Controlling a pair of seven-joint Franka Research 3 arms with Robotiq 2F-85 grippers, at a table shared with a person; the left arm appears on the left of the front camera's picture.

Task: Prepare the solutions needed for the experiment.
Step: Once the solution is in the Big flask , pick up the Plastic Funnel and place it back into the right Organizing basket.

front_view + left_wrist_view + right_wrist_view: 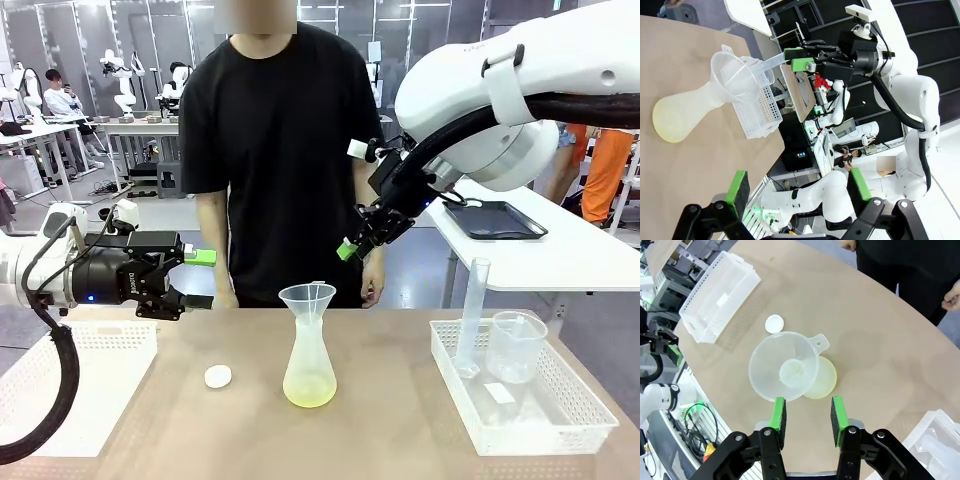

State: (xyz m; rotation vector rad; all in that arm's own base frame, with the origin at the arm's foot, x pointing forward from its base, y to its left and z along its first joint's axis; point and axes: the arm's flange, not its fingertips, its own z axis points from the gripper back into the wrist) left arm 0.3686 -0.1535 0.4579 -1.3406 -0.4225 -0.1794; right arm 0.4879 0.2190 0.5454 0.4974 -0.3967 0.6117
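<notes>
Pale yellow-green see-through liquid (309,393) is lying as a shallow, level layer at the lower centre of the front view.

It is pooling in the wide base of a frosted conical flask (308,352) that is standing upright on the brown table (400,420), long axis vertical, neck pointing up and carrying a clear plastic funnel (306,298); a small white round cap (217,376) is lying just left of it; the left gripper (200,279) is hovering at mid left, jaws spread and empty; the right gripper (807,412) is hanging above the funnel, jaws apart, gripping nothing.
</notes>
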